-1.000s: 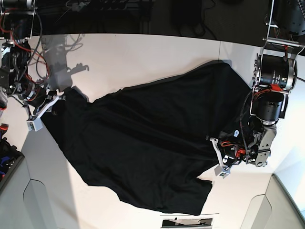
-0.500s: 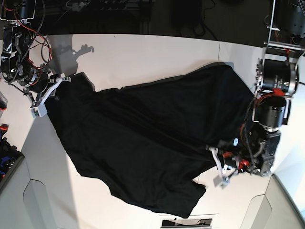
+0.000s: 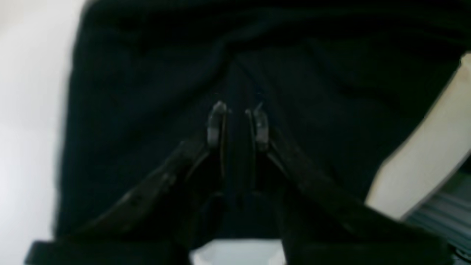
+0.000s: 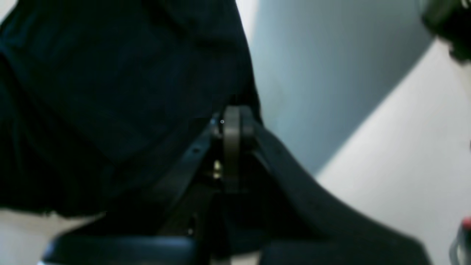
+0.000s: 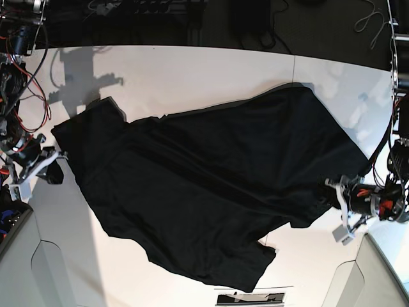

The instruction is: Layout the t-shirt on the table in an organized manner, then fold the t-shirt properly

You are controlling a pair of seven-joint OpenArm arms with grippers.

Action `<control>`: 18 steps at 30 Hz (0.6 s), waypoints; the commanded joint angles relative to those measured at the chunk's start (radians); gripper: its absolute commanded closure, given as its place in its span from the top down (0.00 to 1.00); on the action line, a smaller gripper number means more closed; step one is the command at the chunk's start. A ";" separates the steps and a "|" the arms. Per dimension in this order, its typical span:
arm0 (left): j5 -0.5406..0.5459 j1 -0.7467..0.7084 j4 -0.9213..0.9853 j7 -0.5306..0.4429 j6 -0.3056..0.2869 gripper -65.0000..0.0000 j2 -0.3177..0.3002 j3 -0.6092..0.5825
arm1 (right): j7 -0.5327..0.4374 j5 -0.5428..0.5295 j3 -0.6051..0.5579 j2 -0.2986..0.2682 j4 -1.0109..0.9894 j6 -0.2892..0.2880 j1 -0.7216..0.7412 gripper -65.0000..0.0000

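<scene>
White table [image 5: 192, 70] | t-shirt [image 5: 204, 185] print hidden | left end effector [image 3: 238, 119] part open above cloth | right end effector [image 4: 232, 125] pinched together

Both wrist views blurred; t-shirt [image 5: 204, 185] print, patch, tag unseen; left claw [image 3: 238, 121] tips half lost against cloth.

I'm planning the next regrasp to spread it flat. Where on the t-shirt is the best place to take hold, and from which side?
Probably the loose pointed corner of the t-shirt near the table's front edge. It sticks out past the rest of the cloth with bare white tabletop on both sides, so an end effector could come in low from the front edge and pinch it without bunching the body.
</scene>
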State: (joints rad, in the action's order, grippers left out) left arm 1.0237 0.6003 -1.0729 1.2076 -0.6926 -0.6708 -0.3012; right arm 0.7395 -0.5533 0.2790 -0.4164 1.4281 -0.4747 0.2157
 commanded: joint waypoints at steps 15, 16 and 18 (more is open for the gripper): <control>0.129 -0.435 -0.215 0.066 -0.006 0.17 -0.056 0.440 | -0.070 0.041 -0.103 0.004 -0.185 -0.004 0.108 0.00; 0.132 -0.472 -0.233 0.066 -0.006 0.17 -0.056 0.479 | -0.070 0.041 -0.103 0.004 -0.185 -0.004 0.108 0.00; 0.132 -0.539 -0.262 0.062 -0.006 0.17 -0.055 0.561 | -0.070 0.041 -0.103 0.004 -0.185 -0.004 0.108 0.00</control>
State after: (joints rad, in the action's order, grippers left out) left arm 1.1339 0.0387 -1.3182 1.2854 -0.6926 -0.6968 0.2508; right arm 0.6926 -0.4988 0.1703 -0.3962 1.2285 -0.4751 0.2985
